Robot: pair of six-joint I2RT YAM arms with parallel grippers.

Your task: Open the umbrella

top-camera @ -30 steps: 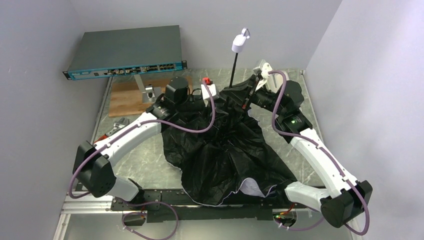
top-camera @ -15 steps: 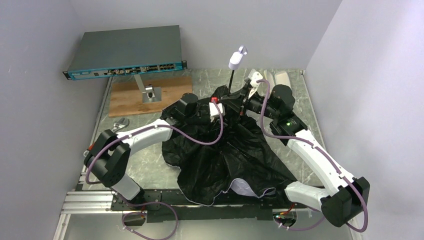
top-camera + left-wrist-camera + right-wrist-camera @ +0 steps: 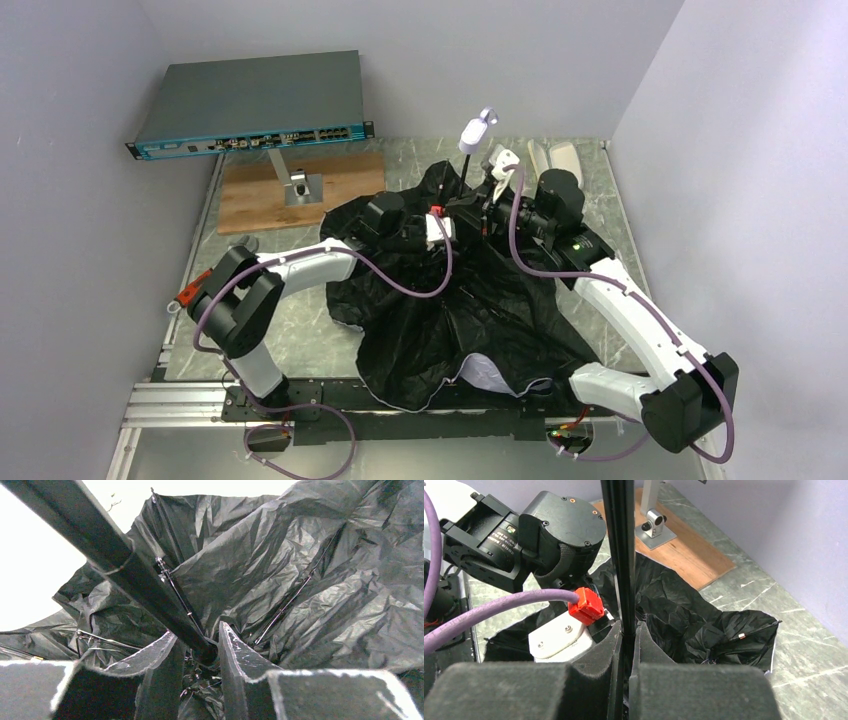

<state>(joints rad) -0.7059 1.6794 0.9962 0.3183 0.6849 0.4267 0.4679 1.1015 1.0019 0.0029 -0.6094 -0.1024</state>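
The umbrella lies half spread on the table, its black canopy (image 3: pixel 460 310) crumpled, a white edge showing at the front. Its thin black shaft (image 3: pixel 466 170) rises at the back to the small white handle (image 3: pixel 473 134). My right gripper (image 3: pixel 629 626) is shut on the shaft (image 3: pixel 620 555), reaching in from the right (image 3: pixel 487 210). My left gripper (image 3: pixel 197 632) comes from the left (image 3: pixel 458 212). Its jaws press in on the foot of the shaft (image 3: pixel 125 565), where the metal ribs (image 3: pixel 292 600) meet among black folds (image 3: pixel 310 555).
A grey network switch (image 3: pixel 250 100) leans at the back left. In front of it lies a wooden board (image 3: pixel 250 195) with a metal stand (image 3: pixel 297 183). A red-handled wrench lies at the left edge. A cream piece (image 3: pixel 560 155) rests back right.
My left arm has come down onto the shaft's foot and its jaws have narrowed. The right gripper and the handle have shifted slightly left and lower.
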